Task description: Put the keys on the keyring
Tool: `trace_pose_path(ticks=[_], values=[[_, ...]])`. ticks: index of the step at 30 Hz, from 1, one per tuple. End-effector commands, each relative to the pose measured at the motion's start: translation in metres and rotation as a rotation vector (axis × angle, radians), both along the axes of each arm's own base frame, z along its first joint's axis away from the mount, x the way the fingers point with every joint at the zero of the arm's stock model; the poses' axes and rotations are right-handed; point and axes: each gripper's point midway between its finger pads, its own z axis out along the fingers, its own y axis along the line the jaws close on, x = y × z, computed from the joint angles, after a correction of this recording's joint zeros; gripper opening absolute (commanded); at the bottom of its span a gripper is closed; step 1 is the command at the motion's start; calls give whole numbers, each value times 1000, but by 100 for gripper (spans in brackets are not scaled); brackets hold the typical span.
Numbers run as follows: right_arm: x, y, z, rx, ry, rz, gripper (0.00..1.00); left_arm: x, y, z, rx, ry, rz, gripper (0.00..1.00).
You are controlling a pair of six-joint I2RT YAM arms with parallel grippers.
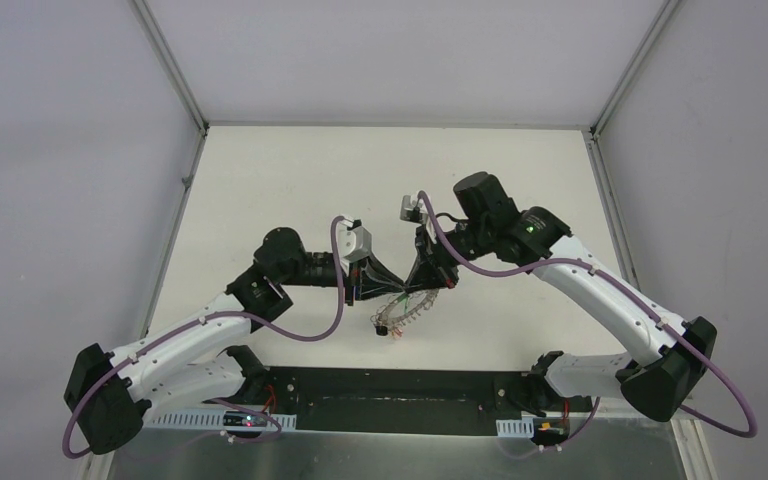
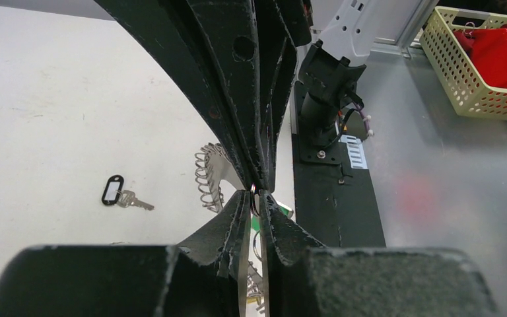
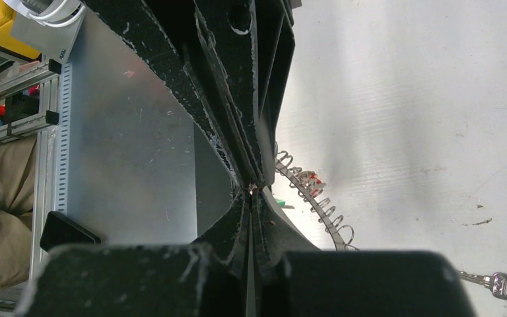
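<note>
The grey keyring (image 1: 407,308), its edge lined with wire loops, hangs tilted under both grippers; its loops show in the wrist views (image 2: 206,177) (image 3: 317,201). My right gripper (image 3: 252,191) (image 1: 418,283) is shut, pinching the keyring's edge. My left gripper (image 2: 258,196) (image 1: 388,290) meets it tip to tip, shut on a thin wire ring. The green-tagged key (image 2: 284,212) hangs from that ring, mostly hidden behind the fingers. The black-tagged key (image 2: 120,193) (image 3: 502,282) lies loose on the white table beside the keyring.
A red-tagged key (image 3: 311,178) hangs on one of the keyring's loops. The right arm's base (image 2: 327,99) stands on a black plate (image 2: 337,198). On the metal bench beyond is a yellow basket (image 2: 465,79) with red items.
</note>
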Motion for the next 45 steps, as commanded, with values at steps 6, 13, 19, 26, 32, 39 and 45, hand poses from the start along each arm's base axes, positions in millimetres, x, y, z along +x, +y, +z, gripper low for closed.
trace_pose_path(ticks=[6,13,19,26,32,39,45], values=[[-2,7,30,110,-73,31,0,-9,-4,6,-19,-34,-52,14],[-3,7,32,119,-80,33,0,-9,-5,1,3,-25,-56,20],[-2,7,32,120,-84,26,0,-8,-7,1,8,-22,-53,6],[8,6,29,107,-113,-34,34,-5,-3,10,-59,-23,-11,0],[14,3,32,133,-166,-86,52,-2,7,33,-228,-22,67,0],[17,1,39,177,-216,-119,53,-1,23,57,-423,-31,127,0],[17,1,40,198,-229,-130,55,4,26,60,-459,2,157,0]])
